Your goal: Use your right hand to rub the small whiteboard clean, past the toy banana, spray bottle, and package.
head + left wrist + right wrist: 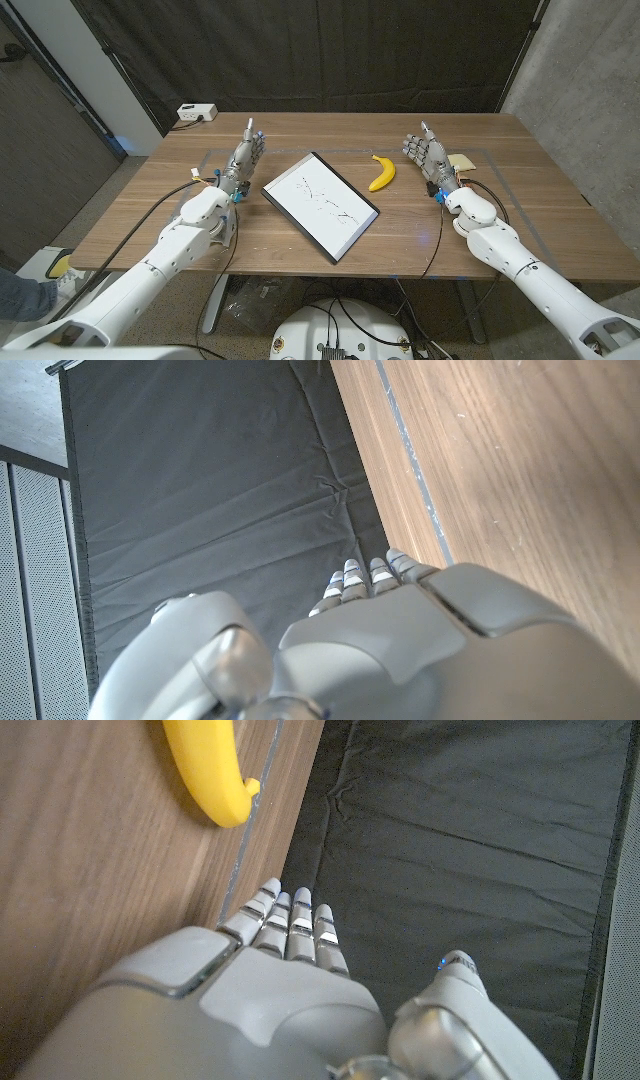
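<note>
— Well, what did we see of the whiteboard (321, 206)?

— A flat white rectangle in a thin dark frame, turned at a slant on the middle of the wooden table (520, 215), with faint dark scribbles across its glossy face. It lay between the two hands, touching neither.

— And the right hand (428, 158)?

— We saw it standing to the board's right, beyond the toy banana (382, 172), fingers straight and reaching up and away from the robot, close side by side, holding nothing. From the wrist view its grey shell looked smooth and rounded, the fingers (290, 925) ribbed in pale segments, the thumb set apart.

— The banana?

— Smooth yellow plastic, gently curved, lying between the board's far corner and the right hand, near both but apart from each. A small pale yellow thing (461, 161) lay just beyond that hand; we could not tell what it was.

— The left hand (241, 162)?

— It stood left of the board, near its left corner, fingers likewise straight, empty.

— What else did we note?

— The tabletop had a brown grain with a thin pale line marked across it. Behind it hung a creased black cloth (320, 50), and a white power strip (196, 113) sat at the far left corner.
</note>
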